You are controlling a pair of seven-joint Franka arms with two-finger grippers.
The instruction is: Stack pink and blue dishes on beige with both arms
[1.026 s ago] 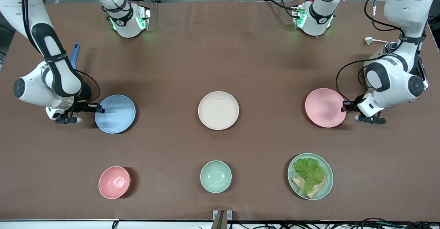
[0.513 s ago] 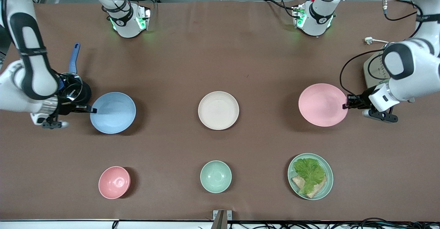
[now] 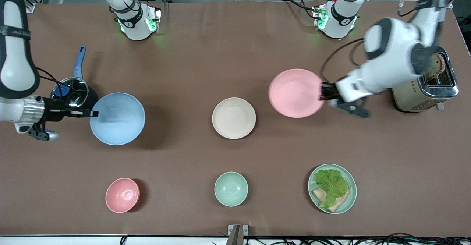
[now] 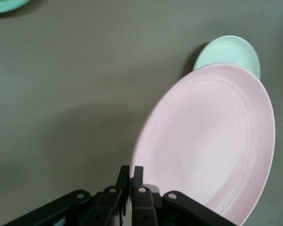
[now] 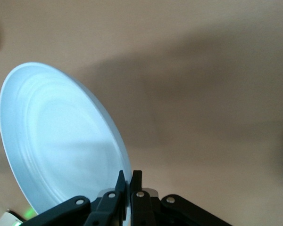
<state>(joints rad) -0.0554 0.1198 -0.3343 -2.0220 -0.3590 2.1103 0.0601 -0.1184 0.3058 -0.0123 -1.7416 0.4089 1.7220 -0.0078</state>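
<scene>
The cream-beige plate [image 3: 234,118] rests on the table's middle. The pale pink plate [image 3: 296,93] [image 4: 212,141] hangs in the air beside it, toward the left arm's end, with my left gripper [image 3: 321,92] [image 4: 131,172] shut on its rim. The light blue plate [image 3: 118,118] [image 5: 61,141] is lifted over the table toward the right arm's end. My right gripper [image 3: 95,113] [image 5: 128,176] is shut on its rim.
A small pink bowl [image 3: 122,195], a mint-green bowl [image 3: 231,188] [image 4: 228,52] and a mint-green plate with lettuce and toast [image 3: 332,188] stand nearest the front camera. A toaster [image 3: 427,90] sits at the left arm's end. A blue-handled pot [image 3: 71,87] sits at the right arm's end.
Both plates have been lifted off the table. The left arm has carried the pink plate toward the beige plate. The blue plate has risen in about the same place.
</scene>
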